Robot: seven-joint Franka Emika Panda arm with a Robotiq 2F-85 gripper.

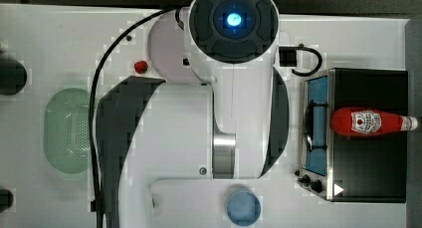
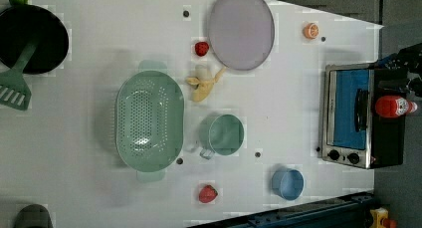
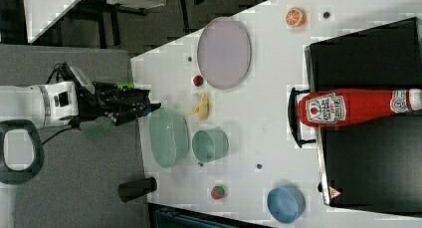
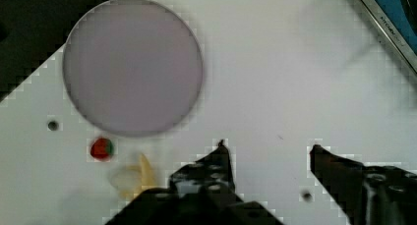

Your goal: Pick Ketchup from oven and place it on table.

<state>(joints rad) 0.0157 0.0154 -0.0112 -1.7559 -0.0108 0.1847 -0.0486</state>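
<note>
The jaws (image 4: pixel 268 151) are standing apart with nothing between them, hovering above bare white surface (image 4: pixel 275 77) near the grey-lilac plate (image 4: pixel 133 68), a strawberry (image 4: pixel 102 149) and a banana (image 4: pixel 135 178). A corner of the oven (image 4: pixel 388 18) is edging in beyond them, so the oven is serving as landmark. In the right view the arm's hand (image 3: pixel 122 106) is hanging off the surface's far end from the oven (image 3: pixel 368 113), well apart from it. The Ketchup (image 3: pixel 356 107) is lying on its side on the oven's black top, its long axis running from above the door handle back toward the oven's rear, cap rearmost; the top view is showing the same lie (image 1: pixel 370 122). Judged from this, the coming reach is needing travel toward the oven and jaws set across the bottle's width.
</note>
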